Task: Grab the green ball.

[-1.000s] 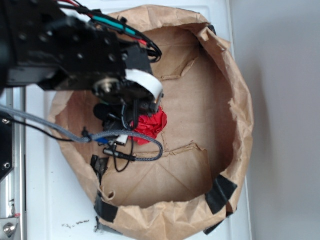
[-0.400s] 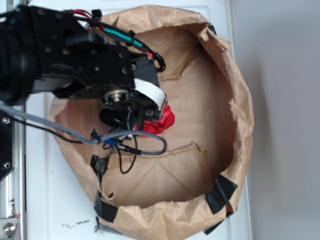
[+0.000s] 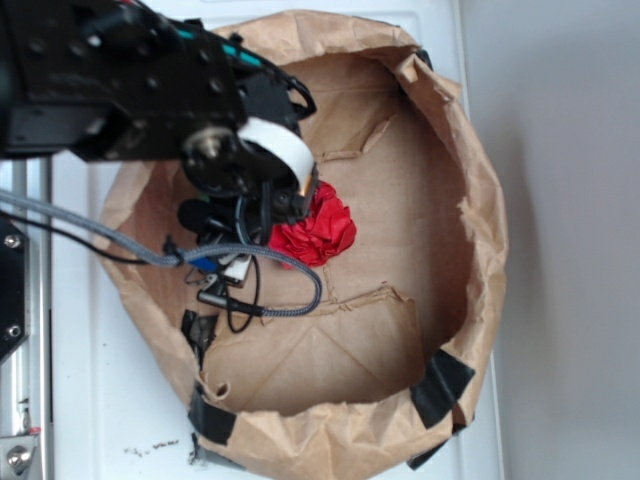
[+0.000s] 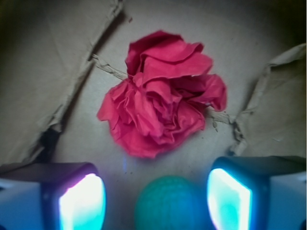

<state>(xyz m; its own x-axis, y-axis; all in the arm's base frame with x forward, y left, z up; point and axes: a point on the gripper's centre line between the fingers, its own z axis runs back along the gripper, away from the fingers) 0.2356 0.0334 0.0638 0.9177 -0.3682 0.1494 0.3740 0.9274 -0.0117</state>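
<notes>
Jaws apart, the green ball (image 4: 169,203) sits between them, not clamped, on the brown paper floor. Red paper wad (image 4: 162,113) lies just beyond the ball. All inside the paper bag (image 3: 480,250) on the white worktop (image 3: 90,420).

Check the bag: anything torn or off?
The paper bag is ragged: its rolled rim has tears on the right side, black tape patches the lower rim, and the floor flaps gape open. The red wad and green ball lie loose; the hand straddles the ball, open.
</notes>
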